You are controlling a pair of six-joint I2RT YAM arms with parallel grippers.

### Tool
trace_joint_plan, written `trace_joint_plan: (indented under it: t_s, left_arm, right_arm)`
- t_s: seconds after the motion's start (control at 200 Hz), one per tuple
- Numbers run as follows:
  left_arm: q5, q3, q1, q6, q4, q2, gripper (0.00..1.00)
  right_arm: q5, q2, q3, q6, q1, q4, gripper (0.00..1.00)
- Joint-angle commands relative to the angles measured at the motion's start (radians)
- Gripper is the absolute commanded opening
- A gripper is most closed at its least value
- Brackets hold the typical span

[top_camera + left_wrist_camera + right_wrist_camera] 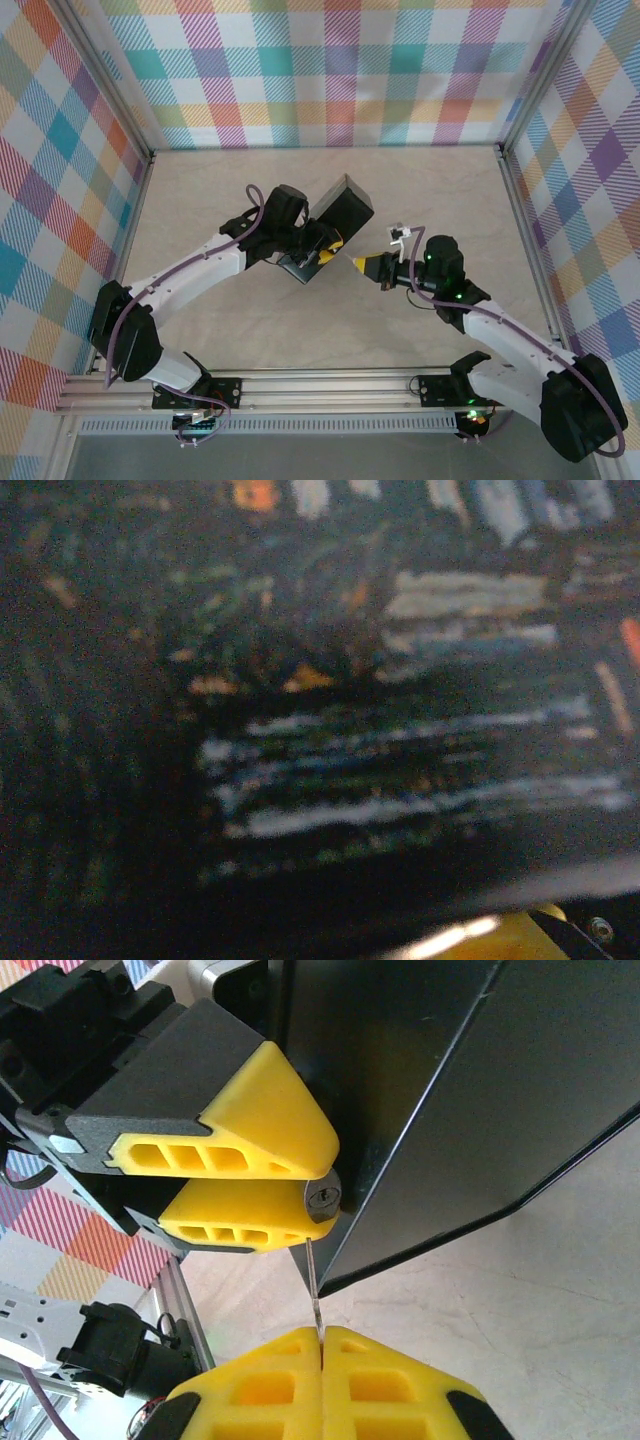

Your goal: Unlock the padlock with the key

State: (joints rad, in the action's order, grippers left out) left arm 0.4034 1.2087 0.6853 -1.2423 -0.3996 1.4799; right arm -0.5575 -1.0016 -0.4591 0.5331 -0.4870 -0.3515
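Right end effector [322, 1345] clenched on the key [313, 1285]; left end effector [305, 1182] grasps the padlock [324, 1198].

I can read no text, label, brand or number anywhere here. The glossy black surface of the box [400, 770] is blurred in the left wrist view and gives only strokes of colour, no letters.

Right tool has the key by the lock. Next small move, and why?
Probably advance the right tool slightly, steering the key tip into the padlock keyhole: the tip sits just short of it, slightly off-centre, while the left tool clamps the padlock.
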Motion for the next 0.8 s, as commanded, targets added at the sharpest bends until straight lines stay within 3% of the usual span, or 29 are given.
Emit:
trace_joint_plan:
  t_s: [0.0, 0.795]
  left_arm:
    - [0.018, -0.009, -0.012, -0.006, 0.067, -0.055, 0.00]
    - [0.026, -0.040, -0.032, -0.026, 0.097, -0.083, 0.00]
  right_arm:
    - [-0.013, -0.026, -0.031, -0.027, -0.005, -0.089, 0.00]
    - [-0.048, -0.157, -0.084, -0.032, -0.027, -0.182, 0.00]
